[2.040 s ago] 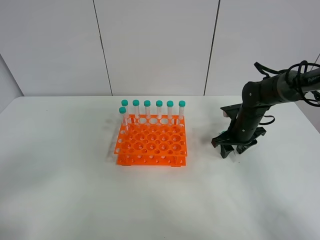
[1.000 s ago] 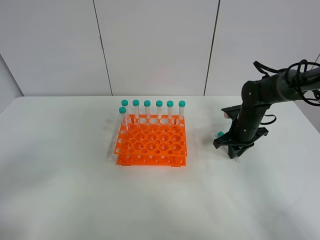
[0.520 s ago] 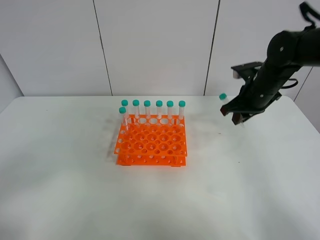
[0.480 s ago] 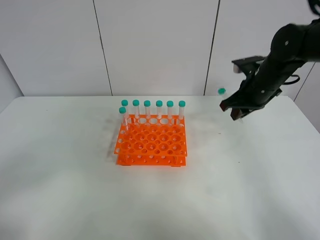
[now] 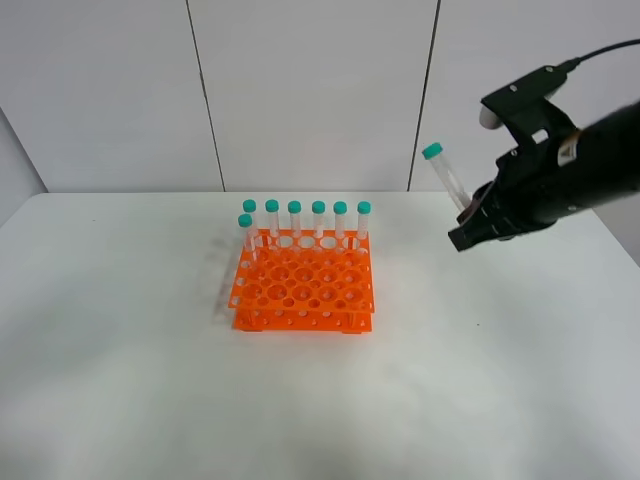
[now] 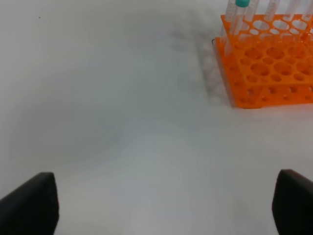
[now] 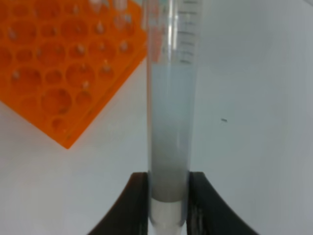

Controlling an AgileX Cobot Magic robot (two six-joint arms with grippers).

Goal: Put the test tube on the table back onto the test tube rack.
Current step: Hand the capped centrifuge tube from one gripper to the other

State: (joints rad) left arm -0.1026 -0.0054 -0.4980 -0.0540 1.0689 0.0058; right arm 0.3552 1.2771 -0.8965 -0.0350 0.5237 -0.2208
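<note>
White table [image 5: 150, 380], plain panelled wall behind; right gripper [image 5: 472, 222] clamped on the test tube [image 5: 447, 178] high at right of frame, cap tilted up-left, test tube rack [image 5: 303, 285] lower left of it

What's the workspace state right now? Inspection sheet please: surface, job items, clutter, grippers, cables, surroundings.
Surface: white matte table.
Job's things: orange test tube rack stands on the table, with seven capped tubes in it: six along the far row, one in the next row at the left end. The test tube is in the air to the right of the rack, tilted, cap up.
Clutter: nothing seen except one small dark speck.
Grippers: right gripper shut on the test tube near its lower end; left gripper open, holding nothing.
Cables: black cable on the right arm.
Surroundings: white wall panels with dark seams.
</note>
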